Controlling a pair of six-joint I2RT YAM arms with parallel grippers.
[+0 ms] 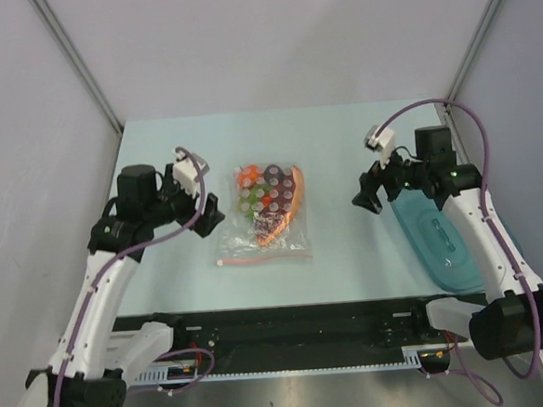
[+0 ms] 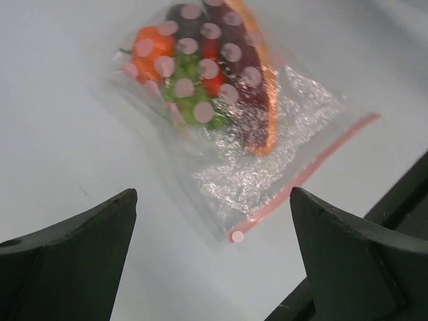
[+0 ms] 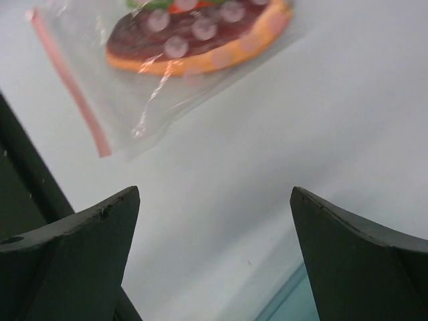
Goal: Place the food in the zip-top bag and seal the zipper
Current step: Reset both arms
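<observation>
Worktop: pale blue-green flat worktop [image 1: 342, 143] with grey walls on both sides.
Bag: a crinkly clear plastic zip-top bag [image 1: 256, 242] printed with pale pink dots lies flat near the middle of the worktop. It is between the two arms and closer to the left one.
Zipper: the narrow pink-red zipper strip [image 1: 261, 258] runs along the bag's near edge, towards the arm bases. Whether it is pressed shut cannot be told.
Food: the toy pieces are inside the bag, bunched at its far end, away from the strip. They include a big orange slice with a dark-red face [image 2: 257, 100], a green grape bunch [image 2: 194, 100] and an orange-red round fruit [image 2: 150, 47]. The rest are too blurred to name.
Left tool: the black two-finger left tool [image 1: 211, 210] is just beside the bag's left edge, fingers spread wide, gripping nothing.
Right tool: the black two-finger right tool [image 1: 364, 200] is well apart from the bag on its right side, fingers spread wide, empty.
Tray: a teal translucent plastic tray [image 1: 437, 238] lies at the worktop's right edge, under the right arm.
</observation>
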